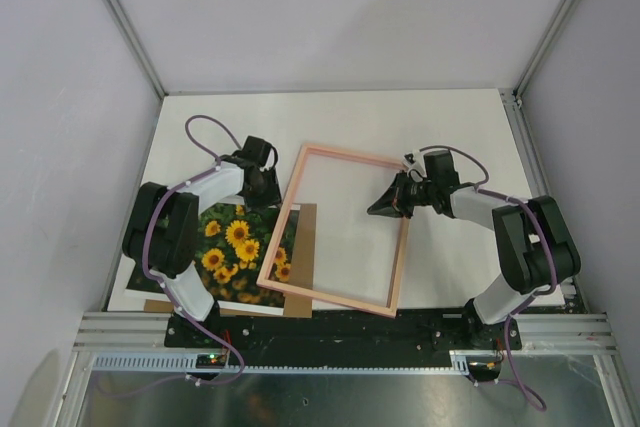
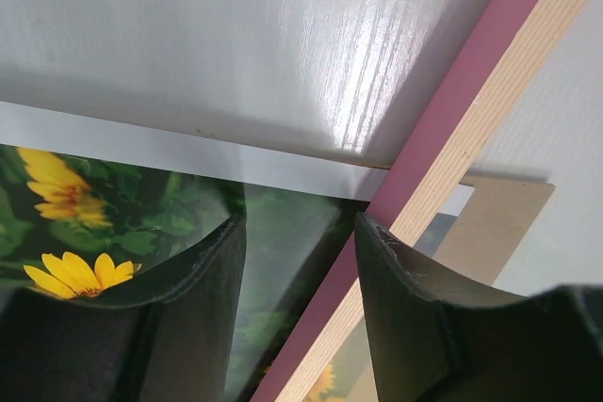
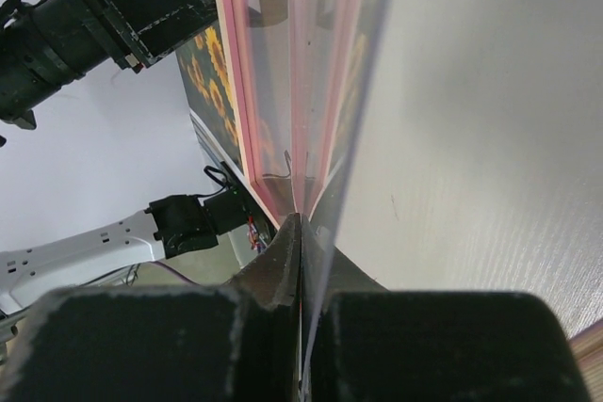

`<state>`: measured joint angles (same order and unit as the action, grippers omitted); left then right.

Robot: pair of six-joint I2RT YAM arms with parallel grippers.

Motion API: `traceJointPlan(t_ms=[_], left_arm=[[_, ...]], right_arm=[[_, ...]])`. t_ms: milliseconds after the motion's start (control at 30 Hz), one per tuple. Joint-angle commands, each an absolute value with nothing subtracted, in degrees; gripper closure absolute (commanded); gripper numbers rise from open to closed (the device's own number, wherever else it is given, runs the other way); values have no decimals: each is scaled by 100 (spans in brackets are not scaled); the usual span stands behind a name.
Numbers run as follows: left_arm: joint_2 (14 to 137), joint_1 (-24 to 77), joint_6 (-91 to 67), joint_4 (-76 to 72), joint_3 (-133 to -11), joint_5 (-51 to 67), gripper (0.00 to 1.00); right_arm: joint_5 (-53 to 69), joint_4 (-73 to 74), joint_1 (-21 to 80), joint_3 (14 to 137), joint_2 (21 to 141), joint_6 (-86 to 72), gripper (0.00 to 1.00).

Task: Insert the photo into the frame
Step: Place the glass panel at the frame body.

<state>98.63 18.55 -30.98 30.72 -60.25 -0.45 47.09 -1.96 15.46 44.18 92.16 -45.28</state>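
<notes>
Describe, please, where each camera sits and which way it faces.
Top external: above and behind the bases, facing down on the table; both arms show.
Left wrist: on the left arm, facing down past its fingers at the photo.
Right wrist: on the right arm, facing along a thin clear sheet clamped in the right gripper.
Shared: all show frame and photo.

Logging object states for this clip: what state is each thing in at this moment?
photo: face up, not framed, right part under the frame's left rail.
frame: holds no photo, lies askew, not gripped.
backing board: flat, partly covered by photo and frame.
left fingers: open, above the photo.
right fingers: shut on a thin clear sheet.
</notes>
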Motion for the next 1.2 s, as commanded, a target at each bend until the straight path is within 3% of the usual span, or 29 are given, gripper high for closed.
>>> traceJointPlan(t_ms=[0, 600, 1167], left_arm=[[9670, 1925, -3025, 2978, -6269, 331, 44], [9794, 2145, -2223, 3143, -6722, 719, 38], [10229, 2181, -2104, 3423, -6912, -247, 45]], right_arm=[[4816, -387, 1600, 4602, 9327, -4440, 100], [4853, -613, 1591, 4605, 9512, -4477, 100], [4913, -681, 1555, 4605, 9597, -4477, 100]])
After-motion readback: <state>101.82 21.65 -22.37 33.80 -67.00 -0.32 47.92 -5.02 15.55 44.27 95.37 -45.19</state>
